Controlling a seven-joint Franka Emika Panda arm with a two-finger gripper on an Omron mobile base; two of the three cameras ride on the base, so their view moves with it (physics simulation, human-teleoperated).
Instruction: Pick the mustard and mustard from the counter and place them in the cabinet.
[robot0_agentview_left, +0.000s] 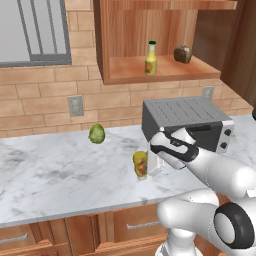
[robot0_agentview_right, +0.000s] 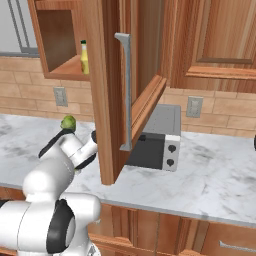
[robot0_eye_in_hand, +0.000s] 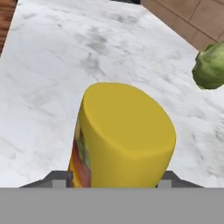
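1. Progress: roughly half done. Slim mustard bottle (robot0_agentview_left: 151, 58) stands on the cabinet (robot0_agentview_left: 165, 72) shelf, near a dark brown lump (robot0_agentview_left: 183, 53).
2. Stubby mustard bottle (robot0_agentview_left: 141, 164) stands upright on the counter (robot0_agentview_left: 55, 175), not lifted.
3. Gripper (robot0_agentview_left: 150, 165) is at the stubby bottle; finger tips (robot0_eye_in_hand: 59, 179) flank it, contact cannot be told.
4. Outstanding: grasp, lift, shelve.

Toaster oven (robot0_agentview_left: 187, 122) blocks the tabletop's (robot0_agentview_left: 50, 175) back right under the cabinet (robot0_agentview_left: 160, 70); the left lies open past the green ball (robot0_agentview_left: 97, 133).
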